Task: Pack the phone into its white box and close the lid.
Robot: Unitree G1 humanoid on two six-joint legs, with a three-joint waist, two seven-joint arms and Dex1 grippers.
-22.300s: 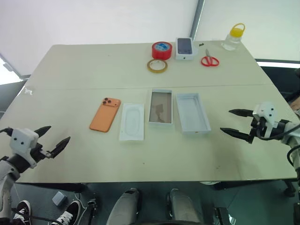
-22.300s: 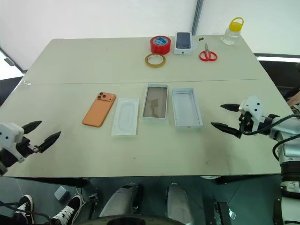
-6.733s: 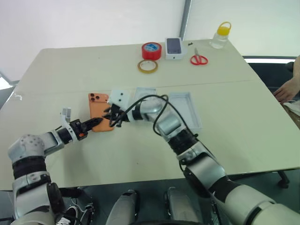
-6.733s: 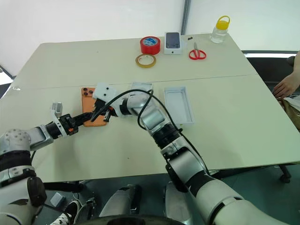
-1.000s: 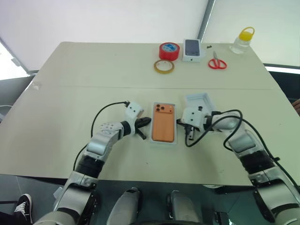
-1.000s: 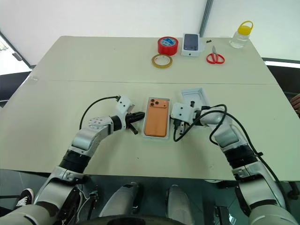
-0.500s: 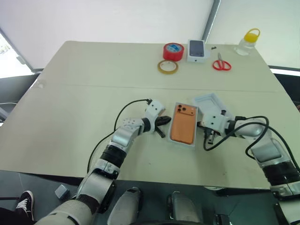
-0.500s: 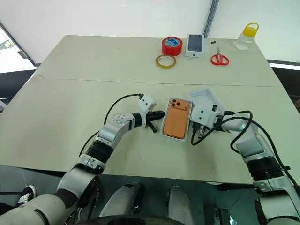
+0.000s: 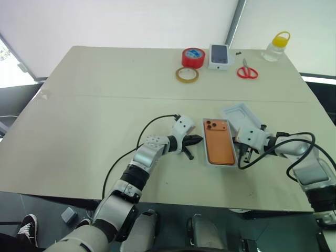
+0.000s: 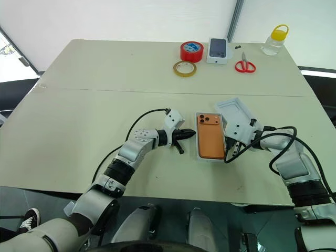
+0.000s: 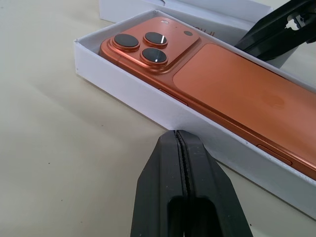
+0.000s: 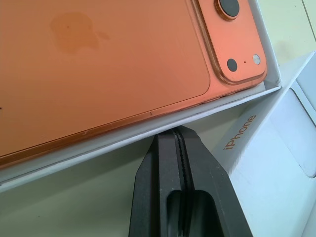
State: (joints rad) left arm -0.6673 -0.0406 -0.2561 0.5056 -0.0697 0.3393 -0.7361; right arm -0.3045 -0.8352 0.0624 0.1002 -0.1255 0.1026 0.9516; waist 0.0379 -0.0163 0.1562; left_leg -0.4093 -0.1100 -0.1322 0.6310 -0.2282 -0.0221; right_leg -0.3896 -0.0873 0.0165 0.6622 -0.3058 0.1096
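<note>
The phone [image 9: 218,147] lay face down inside the white box [image 9: 206,157], camera cluster toward the far end, so the packing half of the job looked done. The lid [image 9: 241,116] was not yet on — it sat open side up on the desk [image 9: 79,121], at an angle, just beside the box's far right corner and close to touching it. What remained, as I judged it, was to pick up that lid, turn it over and seat it on the box.

The left claw [image 9: 195,139] was pinched fully shut with nothing in it, its tips right at the box's left wall. The right claw [image 10: 228,149] was likewise shut and empty, its tips down against the box's right wall, with the lid just beyond it. The two closed claws flanked the box, one on each long side; whether either actually pressed on the cardboard I could not tell.

Counting what was on the desk: one orange phone, one white box, one lid, two claws. Along the far edge stood one red roll of tape [image 9: 193,56], one thin yellowish tape ring [image 9: 187,74], one small white carton with a dark phone pictured on it [image 9: 220,55], one pair of red-handled scissors [image 9: 247,71] and one clear bottle with a yellow cap [image 9: 276,46].
</note>
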